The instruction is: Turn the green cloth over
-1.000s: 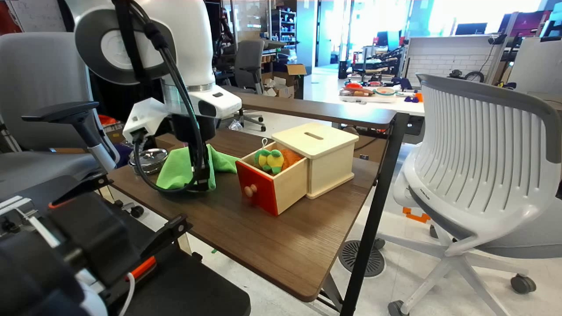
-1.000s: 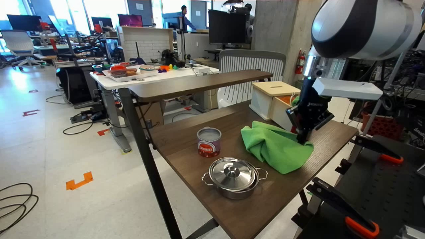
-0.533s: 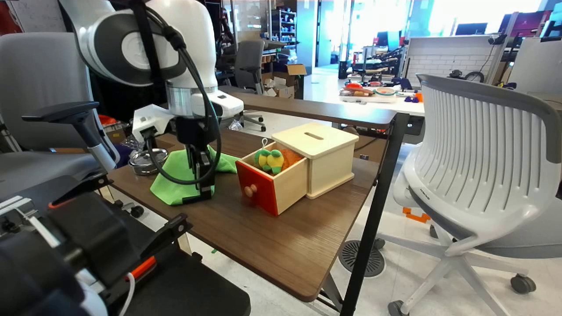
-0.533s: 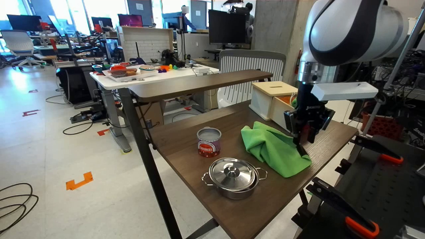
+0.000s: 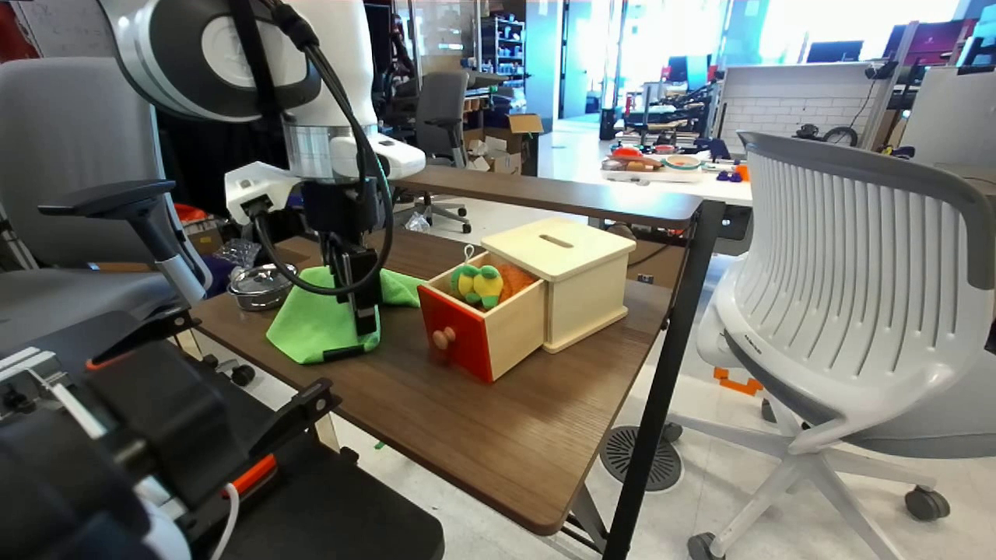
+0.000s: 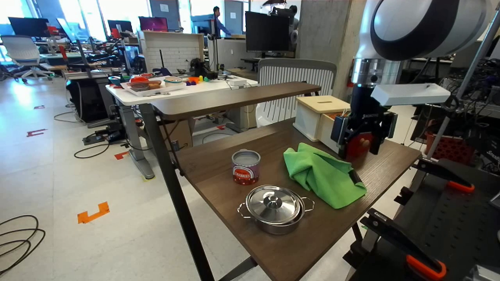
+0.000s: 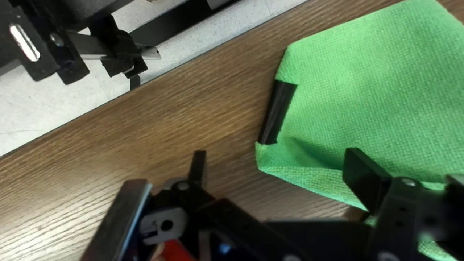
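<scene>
The green cloth (image 6: 326, 177) lies rumpled on the brown table, with folds raised toward the box side. A black strip (image 7: 277, 112) runs along one short edge of it, near a corner. Just above that end hangs my gripper (image 6: 358, 152), its fingers wide apart and nothing between them. In the wrist view the gripper (image 7: 275, 154) has one finger over bare wood and the other over the cloth's folded border. Part of the cloth (image 5: 311, 327) is hidden behind the arm's cable and fingers in an exterior view.
A wooden box (image 5: 591, 272) with its red-fronted drawer (image 5: 459, 334) pulled out stands close to the gripper; a toy (image 5: 478, 284) sits inside. Beyond the cloth are a lidded steel pot (image 6: 273, 207) and a can (image 6: 246, 168). A raised shelf (image 6: 242, 97) borders the table.
The fingers were shut at the cloth's edge and have spread apart, letting it go. That edge has settled onto the table, black strip showing, and the gripper has risen off it.
</scene>
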Available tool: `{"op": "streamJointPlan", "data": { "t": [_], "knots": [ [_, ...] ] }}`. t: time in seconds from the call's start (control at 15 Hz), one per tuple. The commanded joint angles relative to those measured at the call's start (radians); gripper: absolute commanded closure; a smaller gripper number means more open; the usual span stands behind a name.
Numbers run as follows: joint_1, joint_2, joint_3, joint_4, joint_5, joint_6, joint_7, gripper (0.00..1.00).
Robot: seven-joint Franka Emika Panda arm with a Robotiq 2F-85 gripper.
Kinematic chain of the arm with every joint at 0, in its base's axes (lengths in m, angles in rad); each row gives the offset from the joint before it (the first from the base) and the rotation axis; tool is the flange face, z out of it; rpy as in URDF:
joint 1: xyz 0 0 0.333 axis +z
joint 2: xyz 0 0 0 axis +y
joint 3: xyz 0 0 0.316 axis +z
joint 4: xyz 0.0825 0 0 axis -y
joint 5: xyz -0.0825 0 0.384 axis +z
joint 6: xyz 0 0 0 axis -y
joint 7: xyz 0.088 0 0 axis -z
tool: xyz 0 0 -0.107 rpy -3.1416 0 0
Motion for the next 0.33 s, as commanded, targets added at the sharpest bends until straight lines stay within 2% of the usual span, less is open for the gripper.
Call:
{"op": "streamJointPlan", "data": {
  "t": [0.0,0.27],
  "knots": [
    [-0.009,-0.006,0.008,-0.003,-0.009,-0.003,0.007,0.02],
    [-0.009,-0.015,0.008,-0.010,-0.009,-0.002,0.007,0.02]
  ]
}}
